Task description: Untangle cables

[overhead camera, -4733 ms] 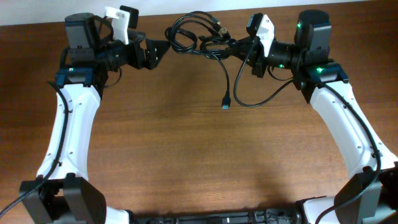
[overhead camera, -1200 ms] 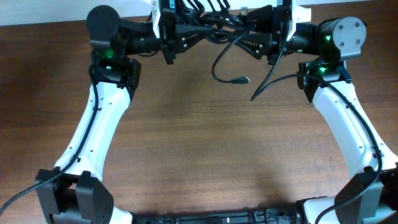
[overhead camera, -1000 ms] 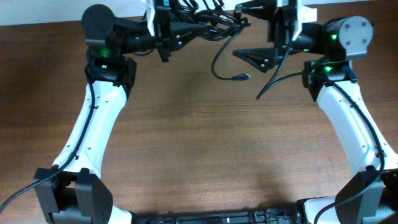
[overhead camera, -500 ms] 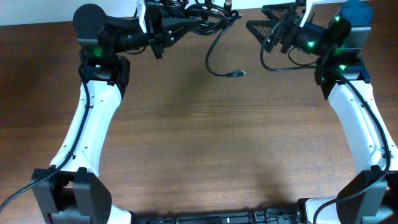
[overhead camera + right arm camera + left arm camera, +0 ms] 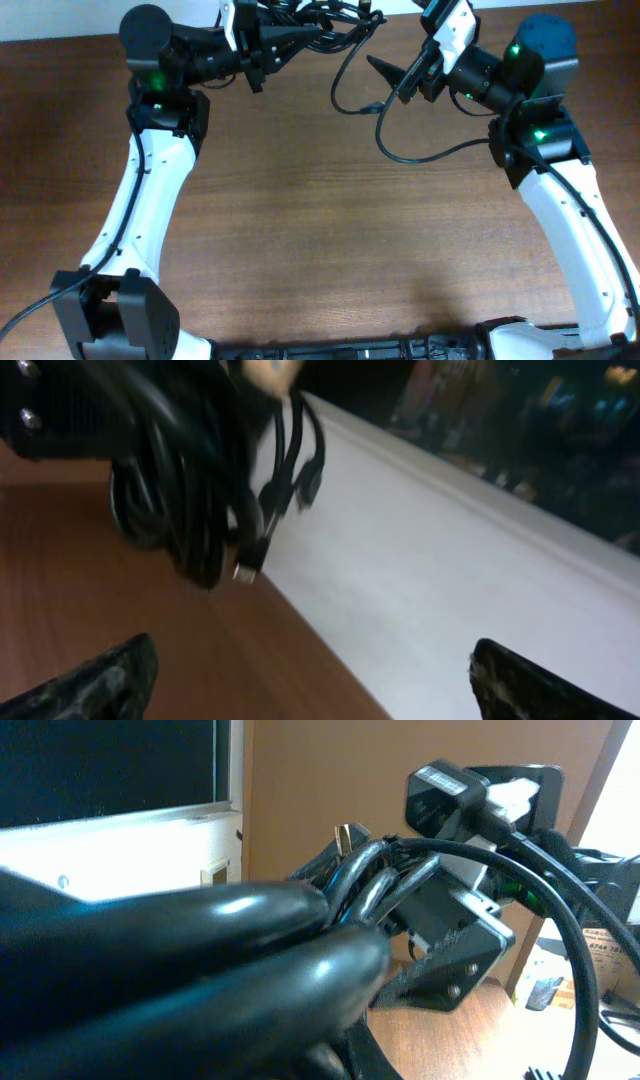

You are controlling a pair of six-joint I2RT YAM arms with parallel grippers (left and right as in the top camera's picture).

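Wood table [image 5: 320, 250], far edge: L gripper [image 5: 308, 33] is clamped on the cables [image 5: 340, 20], holding the bundle up off the top w/ one strand + plug [image 5: 369, 107] dangling. R gripper [image 5: 388, 80] let go ~1 s ago and backed off. It's now angled back in near the plug, jaws wide apart. Prob a regrip to pull 1 strand free; tangle not undone yet.
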